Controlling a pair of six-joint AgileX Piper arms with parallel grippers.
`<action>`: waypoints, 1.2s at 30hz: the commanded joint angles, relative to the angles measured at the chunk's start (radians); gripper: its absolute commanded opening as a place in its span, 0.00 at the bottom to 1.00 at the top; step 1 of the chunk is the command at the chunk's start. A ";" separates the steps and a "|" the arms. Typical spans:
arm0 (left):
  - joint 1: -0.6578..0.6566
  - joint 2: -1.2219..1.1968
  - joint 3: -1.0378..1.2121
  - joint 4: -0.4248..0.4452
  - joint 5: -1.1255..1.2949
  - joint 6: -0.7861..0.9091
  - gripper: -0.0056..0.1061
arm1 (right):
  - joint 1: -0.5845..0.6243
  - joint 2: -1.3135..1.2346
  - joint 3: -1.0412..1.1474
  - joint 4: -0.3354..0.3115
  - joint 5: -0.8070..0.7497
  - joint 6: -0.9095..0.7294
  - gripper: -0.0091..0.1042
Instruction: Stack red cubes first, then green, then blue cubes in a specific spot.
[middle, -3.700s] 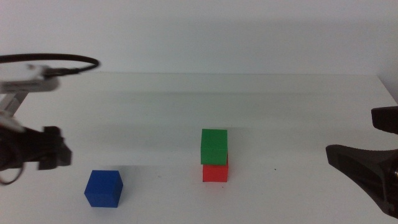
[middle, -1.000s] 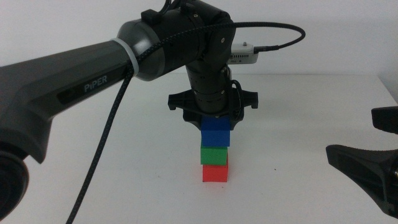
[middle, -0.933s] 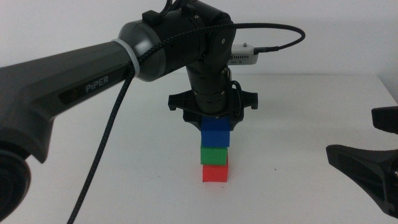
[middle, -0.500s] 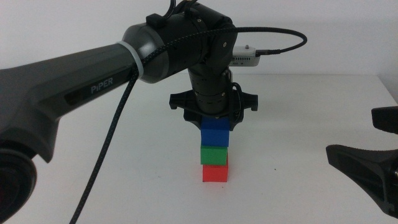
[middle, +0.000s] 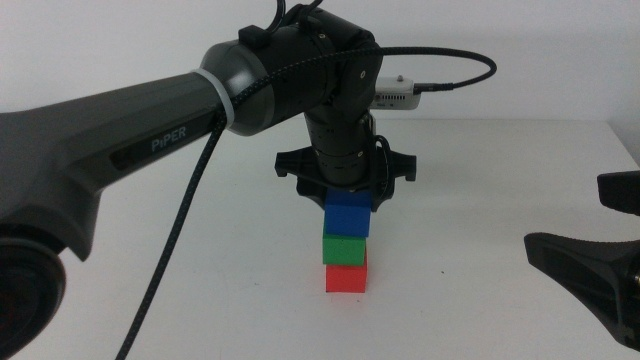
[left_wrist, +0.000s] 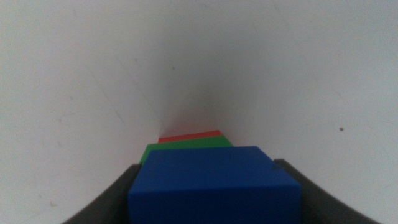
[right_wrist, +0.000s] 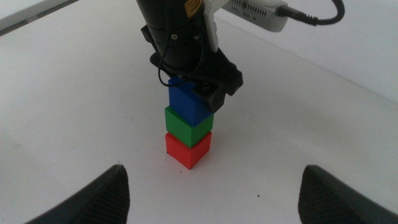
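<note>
A three-cube tower stands a little right of centre in the lower half of the middle view: the red cube (middle: 346, 277) sits on the white worktop (middle: 180, 220), the green cube (middle: 345, 247) rests on top of it, and the blue cube (middle: 347, 212) tops them both. The tiers are not perfectly flush; the green and blue ones are turned slightly against the red base.

The left gripper (middle: 345, 192) comes straight down onto the stack from above, its big dark arm sweeping in from the left edge of the frame, a black cable looping off it. Its jaws flank the blue cube on either side and look closed against it, the cube resting on the green one beneath. In the left wrist view the blue cube (left_wrist: 214, 183) fills the lower middle between the two dark jaws, with slivers of green (left_wrist: 186, 145) and red (left_wrist: 189, 136) peeking out past its far edge.

The right gripper (right_wrist: 214, 186) waits low at the right edge of the middle view, well apart from the tower, its jaws spread wide and holding nothing. From its wrist camera the whole stack shows just left of centre.
</note>
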 joint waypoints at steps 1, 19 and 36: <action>-0.002 0.005 -0.005 0.014 0.015 0.012 0.68 | 0.001 -0.003 0.004 -0.007 -0.007 -0.010 0.90; -0.002 -0.289 -0.005 0.080 0.064 0.098 0.89 | 0.001 -0.003 0.004 -0.007 -0.007 -0.010 0.90; 0.269 -0.898 0.402 0.128 0.048 0.452 0.89 | 0.001 -0.003 0.004 -0.007 -0.007 -0.010 0.90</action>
